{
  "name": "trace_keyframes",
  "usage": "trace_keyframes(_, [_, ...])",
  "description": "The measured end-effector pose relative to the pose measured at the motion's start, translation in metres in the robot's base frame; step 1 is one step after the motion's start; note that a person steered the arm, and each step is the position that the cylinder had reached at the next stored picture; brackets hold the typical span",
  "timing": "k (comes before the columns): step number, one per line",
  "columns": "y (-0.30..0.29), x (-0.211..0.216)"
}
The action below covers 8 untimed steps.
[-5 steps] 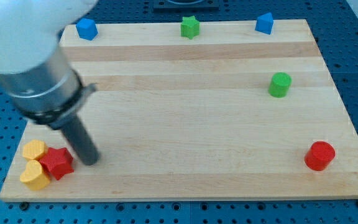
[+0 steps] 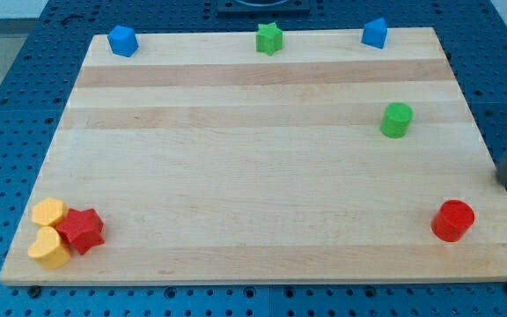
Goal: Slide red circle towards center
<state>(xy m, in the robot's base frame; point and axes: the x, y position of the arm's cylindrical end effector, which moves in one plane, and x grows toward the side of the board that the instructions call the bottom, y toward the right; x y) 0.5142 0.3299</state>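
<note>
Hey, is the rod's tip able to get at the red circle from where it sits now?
Probably yes. My tip is at the view's right edge, just above and right of the red circle, with no block between them. The green cylinder stands farther up, off that path.

Wooden board on a blue pegboard table. Top edge, left to right: blue block, green star, another blue block. Green cylinder on the right side. Bottom-left corner: two yellow blocks touching a red star.
</note>
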Motion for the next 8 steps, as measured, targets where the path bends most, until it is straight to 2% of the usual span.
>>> trace_keyframes(1, [0.014,0.018])
trace_keyframes(2, [0.003,0.041])
trace_keyframes(4, [-0.094,0.057])
trace_keyframes(7, [-0.302,0.057])
trace_keyframes(8, [-0.329,0.058])
